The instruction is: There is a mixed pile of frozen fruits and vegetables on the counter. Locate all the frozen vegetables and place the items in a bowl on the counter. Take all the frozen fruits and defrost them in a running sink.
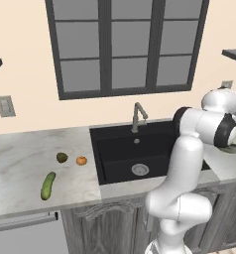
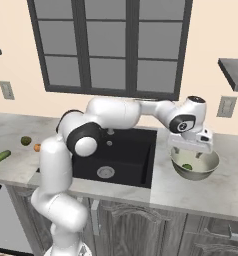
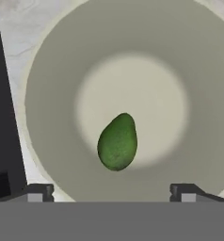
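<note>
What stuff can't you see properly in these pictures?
- Bowl: in the right base view the gripper covers its rim; in the left base view the arm hides most of it.
- Green piece in the bowl: tiny in the right base view.
- Sink: its left part sits behind the arm there.

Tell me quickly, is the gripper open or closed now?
Gripper: open, holding nothing, above the bowl with the dark green piece in it.

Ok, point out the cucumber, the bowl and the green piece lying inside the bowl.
cucumber (image 1: pixel 48 186): left base view, middle of its length, on the counter.
bowl (image 3: pixel 48 84): hand view, bare inner wall, upper left.
shiny green piece (image 3: pixel 117 142): hand view, centre of its body, on the bowl's floor.
</note>
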